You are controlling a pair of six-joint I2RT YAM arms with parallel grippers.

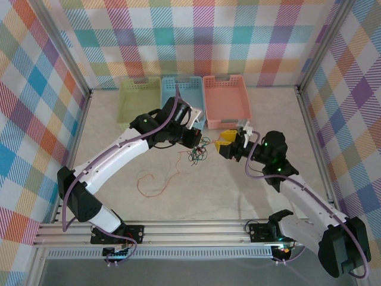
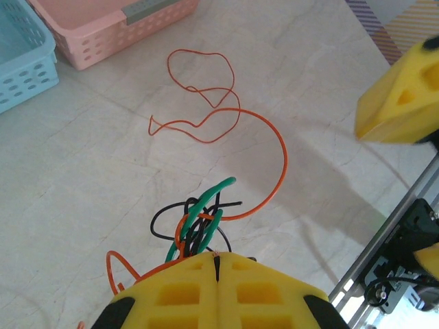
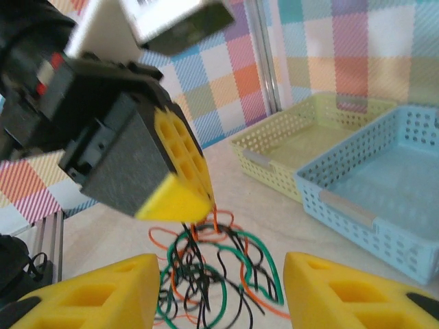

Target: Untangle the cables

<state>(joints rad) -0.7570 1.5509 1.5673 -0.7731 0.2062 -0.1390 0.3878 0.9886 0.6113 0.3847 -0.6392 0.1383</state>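
Left pincer (image 2: 217,259) is pressed together on the knot of the cables (image 2: 199,219), where orange, green and black strands bunch just off its tip. One long orange strand (image 2: 274,137) runs free from there and loops across the desk (image 2: 82,171). My right pincer (image 3: 219,274) faces that bunch from close by with its fingers (image 3: 89,291) apart, holding nothing. I judge this the pull-apart step: one side anchors, and the other must pick a single strand. Next I need to close the right one on one loop only, likely a green one at the edge, then draw it gently away without tightening the knot.
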